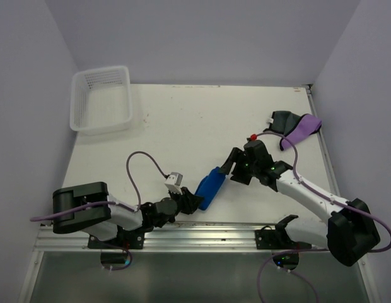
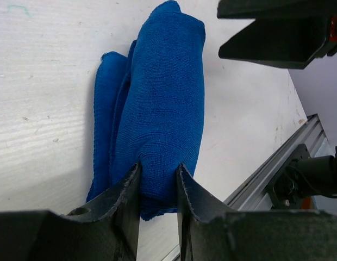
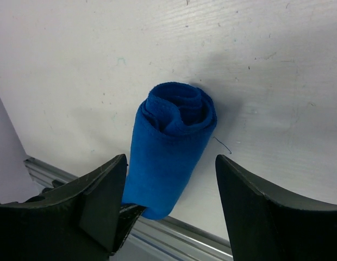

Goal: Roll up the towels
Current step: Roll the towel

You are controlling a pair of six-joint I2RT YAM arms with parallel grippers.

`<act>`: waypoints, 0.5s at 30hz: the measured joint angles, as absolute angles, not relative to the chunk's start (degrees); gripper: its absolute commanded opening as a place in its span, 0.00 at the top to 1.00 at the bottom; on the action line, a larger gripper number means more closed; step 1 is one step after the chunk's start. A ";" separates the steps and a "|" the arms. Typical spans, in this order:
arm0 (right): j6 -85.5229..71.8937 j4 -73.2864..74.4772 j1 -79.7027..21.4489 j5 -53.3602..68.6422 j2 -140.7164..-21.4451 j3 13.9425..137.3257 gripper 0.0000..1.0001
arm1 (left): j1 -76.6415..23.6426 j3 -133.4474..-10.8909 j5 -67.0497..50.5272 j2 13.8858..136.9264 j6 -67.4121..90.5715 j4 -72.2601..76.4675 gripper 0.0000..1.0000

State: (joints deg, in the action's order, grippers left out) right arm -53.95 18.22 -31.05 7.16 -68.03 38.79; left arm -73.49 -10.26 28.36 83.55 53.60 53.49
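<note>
My left gripper (image 2: 158,166) pinches the rolled blue towel (image 2: 163,92) at one end, evidently to keep it wound, while my right gripper (image 3: 170,159) stands spread at the other end.

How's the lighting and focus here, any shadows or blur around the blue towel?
Top external: soft even light, blue towel sharp. Left wrist: weave crisp, left gripper dark near the lens. Right wrist: towel sharp, faint shadow on the table beside it, right gripper a dark silhouette.

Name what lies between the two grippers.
The rolled bright blue cloth towel: the left gripper pinches one end, the open right gripper stands at the other. The top view shows it.
</note>
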 measured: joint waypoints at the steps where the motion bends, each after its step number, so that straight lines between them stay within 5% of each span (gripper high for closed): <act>1: -54.04 17.63 -31.05 7.29 -67.11 37.78 0.34 | -73.36 -10.17 28.56 83.26 54.57 53.12 1.00; 6: -55.16 14.44 -31.05 9.13 -65.45 34.00 0.45 | -72.97 -9.65 29.39 81.87 58.15 51.22 1.00; 15: -57.76 7.20 -31.99 11.68 -65.14 27.90 0.42 | -72.18 -8.67 30.20 80.71 63.26 49.74 1.00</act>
